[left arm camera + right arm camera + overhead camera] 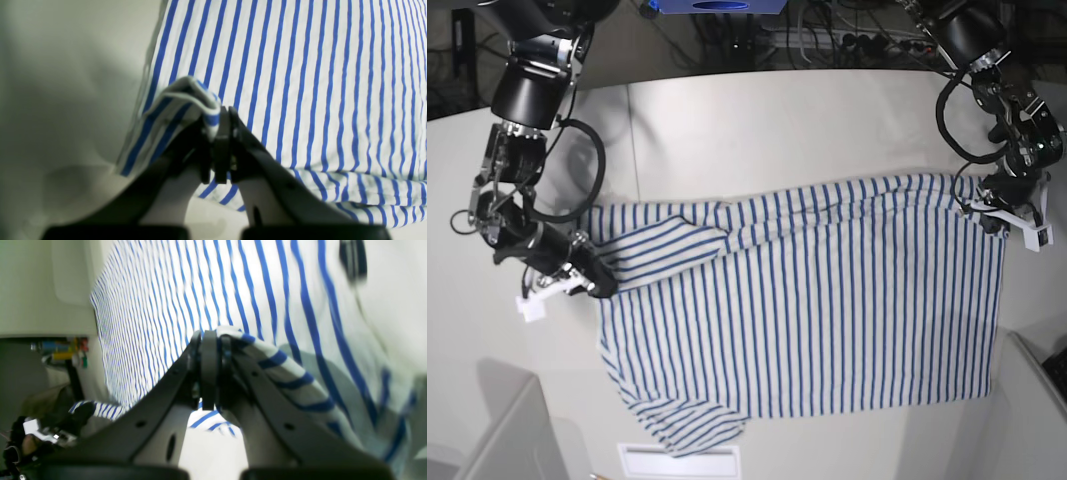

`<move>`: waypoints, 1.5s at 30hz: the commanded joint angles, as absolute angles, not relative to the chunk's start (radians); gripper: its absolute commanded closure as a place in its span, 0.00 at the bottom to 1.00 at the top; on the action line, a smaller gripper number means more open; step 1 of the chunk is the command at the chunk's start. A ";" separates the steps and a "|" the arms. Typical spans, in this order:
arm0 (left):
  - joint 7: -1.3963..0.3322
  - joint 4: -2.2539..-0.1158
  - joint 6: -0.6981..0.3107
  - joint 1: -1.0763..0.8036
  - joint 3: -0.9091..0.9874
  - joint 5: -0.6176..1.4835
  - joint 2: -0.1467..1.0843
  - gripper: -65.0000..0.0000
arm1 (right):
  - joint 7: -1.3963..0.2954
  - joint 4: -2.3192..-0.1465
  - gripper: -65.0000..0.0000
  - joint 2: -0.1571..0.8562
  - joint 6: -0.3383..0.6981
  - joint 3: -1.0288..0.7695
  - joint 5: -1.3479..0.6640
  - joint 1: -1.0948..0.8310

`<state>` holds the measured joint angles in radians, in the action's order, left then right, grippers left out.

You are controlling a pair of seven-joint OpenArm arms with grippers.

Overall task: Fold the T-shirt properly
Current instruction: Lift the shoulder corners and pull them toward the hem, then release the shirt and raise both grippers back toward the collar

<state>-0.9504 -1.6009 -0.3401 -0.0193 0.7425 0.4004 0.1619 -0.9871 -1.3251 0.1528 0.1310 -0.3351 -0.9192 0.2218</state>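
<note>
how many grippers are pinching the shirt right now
2. The left gripper pinches the T-shirt at its far corner; the right gripper pinches the opposite end, near the sleeve.

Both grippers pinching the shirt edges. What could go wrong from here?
1. The left gripper holds only a thin bunched corner of the T-shirt; a pull may slip it free.
2. The right gripper grips a rolled fold, so layers could drag unevenly.
3. The lower sleeve lies crumpled at the table edge and may fold in creased.
</note>
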 commanded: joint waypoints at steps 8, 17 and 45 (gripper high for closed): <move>-0.931 -1.512 -0.340 0.068 0.743 0.410 0.219 1.00 | -0.940 -1.234 1.00 0.188 0.139 -0.245 -0.943 0.326; -0.921 -1.432 -0.340 0.131 0.639 0.410 0.266 1.00 | -0.866 -1.121 1.00 0.219 0.140 -0.157 -0.943 0.395; -0.924 -1.403 -0.328 0.217 0.704 0.410 0.288 1.00 | -0.792 -1.118 1.00 0.252 0.246 -0.117 -0.943 0.412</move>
<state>-0.9413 -1.3922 -0.3214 0.1993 0.7010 0.3985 0.2714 -0.8108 -1.1038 0.2470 0.2359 -0.1184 -0.9230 0.3820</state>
